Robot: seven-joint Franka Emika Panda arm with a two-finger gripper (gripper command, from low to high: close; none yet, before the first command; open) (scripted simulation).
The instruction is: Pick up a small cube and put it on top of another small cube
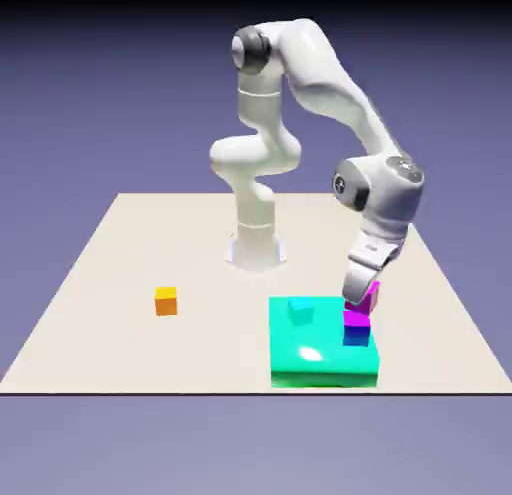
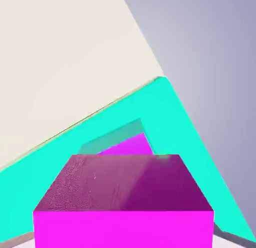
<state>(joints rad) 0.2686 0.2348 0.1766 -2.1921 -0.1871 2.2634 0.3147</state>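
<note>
Clearly the jaws (image 1: pixel 360 301) are clasped on the magenta cube (image 1: pixel 366 295), which in the hand view fills the bottom of the picture (image 2: pixel 125 202) and hides the finger tips. It hangs tilted, just above the blue-sided cube with the magenta top (image 1: pixel 357 333); whether the two touch I cannot tell.

To finish this step well, I judge the wrist should level out so the cube's underside comes flat, then centre over the magenta top face (image 2: pixel 129 145), whose sliver peeks out beyond the held cube, and lower gently before letting go. A tilted release risks the cube tipping off an edge.

Farther off, the blue-sided cube stands on a flat teal block (image 1: pixel 310 363) that serves as a platform, with a small teal cube (image 1: pixel 300 309) also on it toward the exterior view's left. There are no real containers. Beyond, an orange cube (image 1: pixel 166 301) sits alone on the pale surface (image 1: pixel 120 273), well apart.
</note>
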